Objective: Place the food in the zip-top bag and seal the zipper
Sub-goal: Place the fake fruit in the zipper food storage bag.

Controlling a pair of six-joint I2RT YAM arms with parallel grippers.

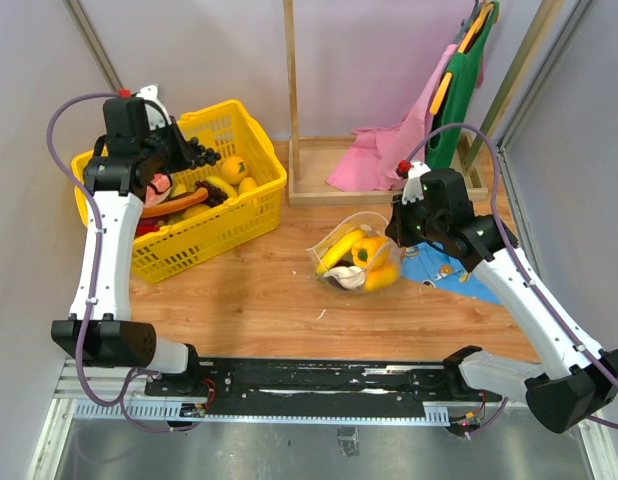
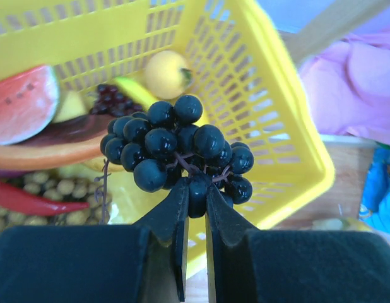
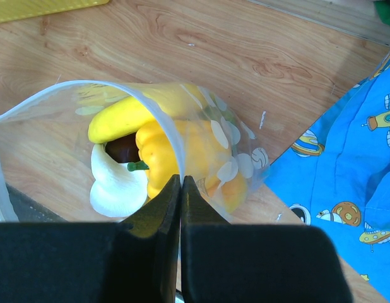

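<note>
Item 1: left gripper (image 2: 195, 189). Fingers almost together, pinched on the stem end of a bunch of grapes (image 2: 179, 148), which are dark and glossy. The bunch is held in the air above the basket (image 2: 245, 63).

Item 2: basket. Yellow slotted plastic, standing at the far left of the table (image 3: 182, 44). Inside are a watermelon slice (image 2: 21, 101), a red chilli (image 2: 24, 199), a round yellow fruit (image 2: 166, 72) and other pieces too crowded to tell apart.

Item 3: right gripper (image 3: 181, 180). Fingers fully closed on the rim of the bag (image 3: 242, 161), with thin plastic nipped between them.

Item 4: bag. Clear with white dots, held upright by its rim near the middle of the table, right of the basket. Its mouth gapes towards the right wrist camera. The zipper (image 3: 88, 83) is unsealed and curves in an open arc.

Item 5: contents of the bag. A banana (image 3: 116, 123) at the top, a yellow pepper (image 3: 160, 145) with a green stalk beside it, a dark piece (image 3: 122, 148) between them, and a white piece (image 3: 116, 186) at the bottom.

Item 6: blue cloth (image 3: 346, 177). Printed with rockets and planets, just right of the bag.

Item 7: pink cloth (image 1: 374, 160). Heaped at the back of the table
</note>
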